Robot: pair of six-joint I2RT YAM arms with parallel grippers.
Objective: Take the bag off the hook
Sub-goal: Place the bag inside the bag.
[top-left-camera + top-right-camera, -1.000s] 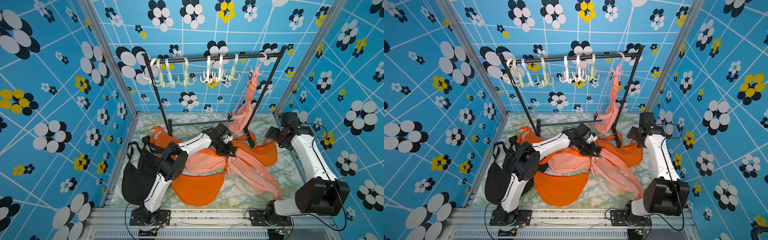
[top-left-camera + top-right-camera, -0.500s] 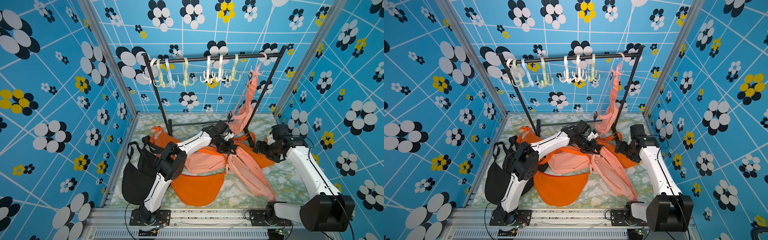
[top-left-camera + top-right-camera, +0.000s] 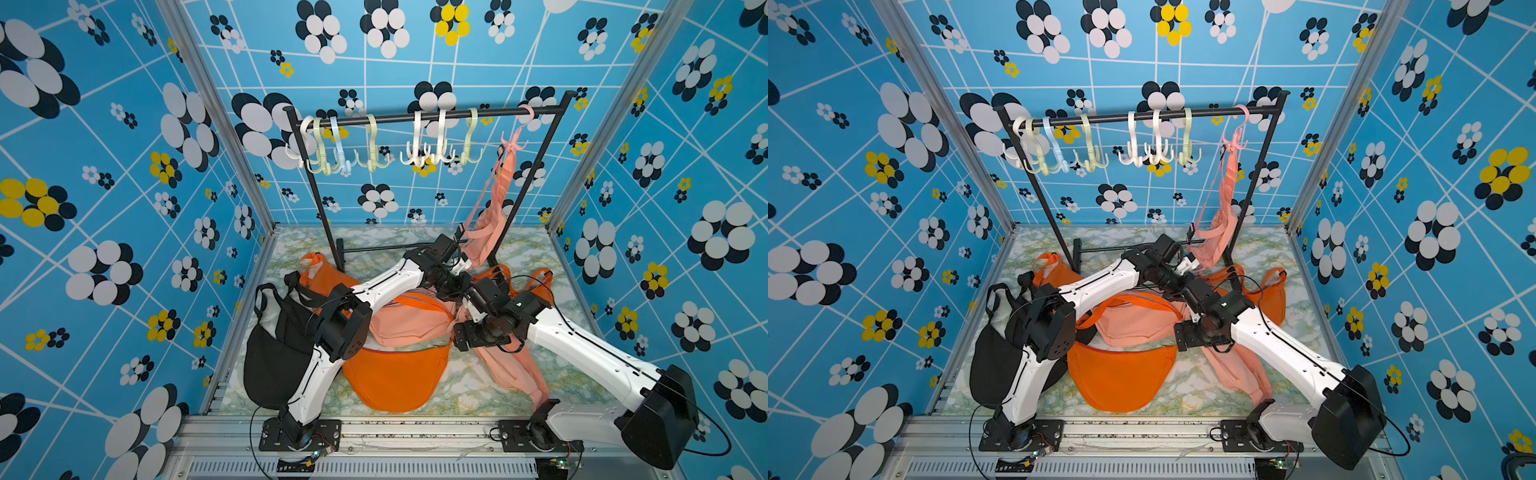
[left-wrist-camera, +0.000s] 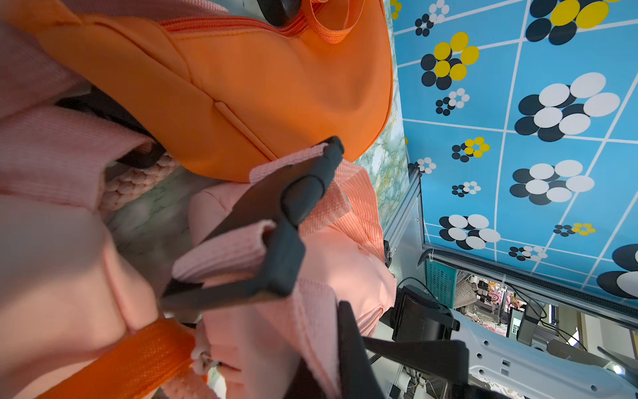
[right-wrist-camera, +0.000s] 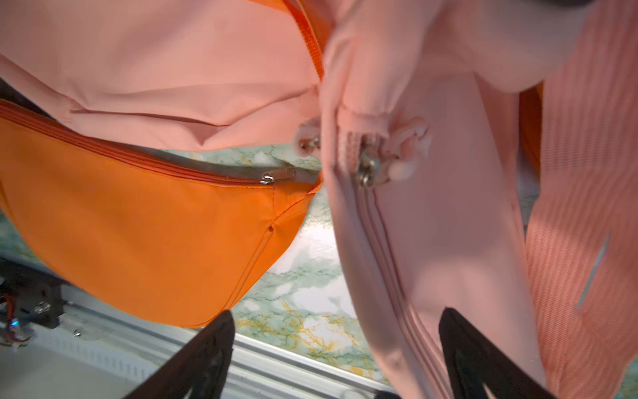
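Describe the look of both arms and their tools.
The left arm and right arm have white shells, bulky black joint housings and thin black cables. The left tool is dark grey and flat-sided; the right tool is black.

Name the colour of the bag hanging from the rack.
Salmon pink; the hanging bag shows best in a top view.

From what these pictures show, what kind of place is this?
Probably a robot test cell in a lab: robot arms bolted to an aluminium rail, walls of printed blue flower panels, and a clothes rack with hooks on a marbled tabletop.
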